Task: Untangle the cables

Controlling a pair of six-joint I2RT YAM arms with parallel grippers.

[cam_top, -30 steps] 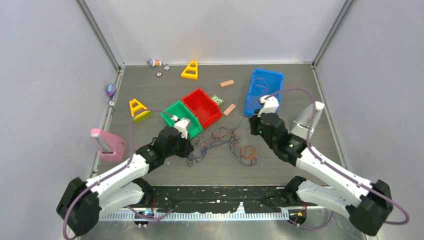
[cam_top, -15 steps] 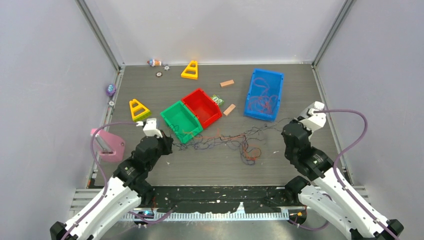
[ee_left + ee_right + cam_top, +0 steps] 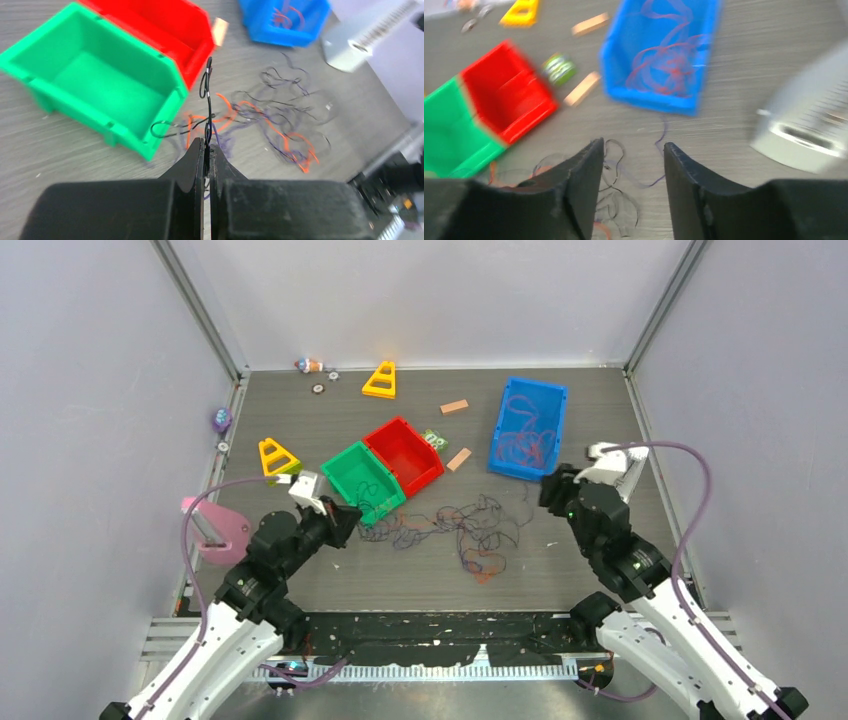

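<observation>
Two robot arms reach over a grey table (image 3: 400, 410) from its near edge. At far left lies a pink object (image 3: 215, 528), and beyond it stands a yellow triangle (image 3: 277, 456).

Next comes the left gripper (image 3: 348, 521), well above the table just in front of a green bin (image 3: 365, 480). Its jaws are pressed together on a dark cable (image 3: 208, 100). In the left wrist view this thin strand rises from between the fingertips and runs on toward the corner of the red bin (image 3: 405, 452), which touches the green bin's right side.

To the right of that gripper, the cables (image 3: 470, 535) lie in a loose tangle on the middle of the table. They are thin orange-red and dark purple-black strands, looped over one another, in front of the two bins.

Farther right and farther back sits a blue bin (image 3: 536, 386), with a bundle (image 3: 525, 435) of orange-red and purple strands inside it.

Last, the right gripper (image 3: 550, 492) hangs just in front of the blue bin. Its jaws stand partly apart and grip nothing; the blurred right wrist view shows only table and a loose purple strand beyond the gap.
</observation>
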